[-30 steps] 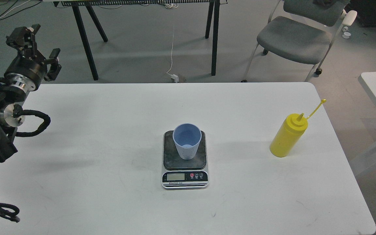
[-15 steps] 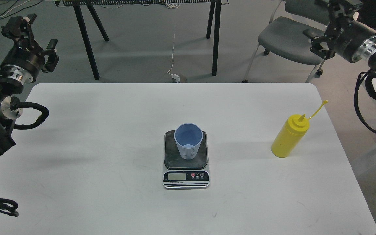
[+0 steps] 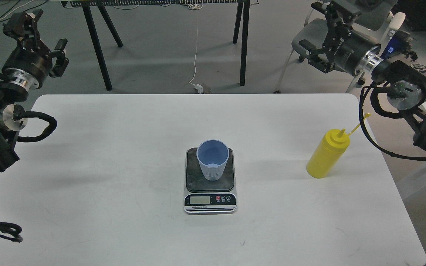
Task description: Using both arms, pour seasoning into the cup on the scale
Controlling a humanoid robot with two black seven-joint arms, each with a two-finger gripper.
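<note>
White table [image 3: 124, 147], chair [image 3: 309, 37] behind

A single head camera looks forward and down over the white table [image 3: 124, 155] from moderately close range.

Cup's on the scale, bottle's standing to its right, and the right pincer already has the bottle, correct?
Not quite. The head view shows the right pincer open, up beyond the table's far edge, holding nothing. The cup is on the scale, and the bottle stands untouched to its right.

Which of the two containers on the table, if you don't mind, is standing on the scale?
The light-blue ribbed cup; the yellow squeeze bottle stands on the bare table.
</note>
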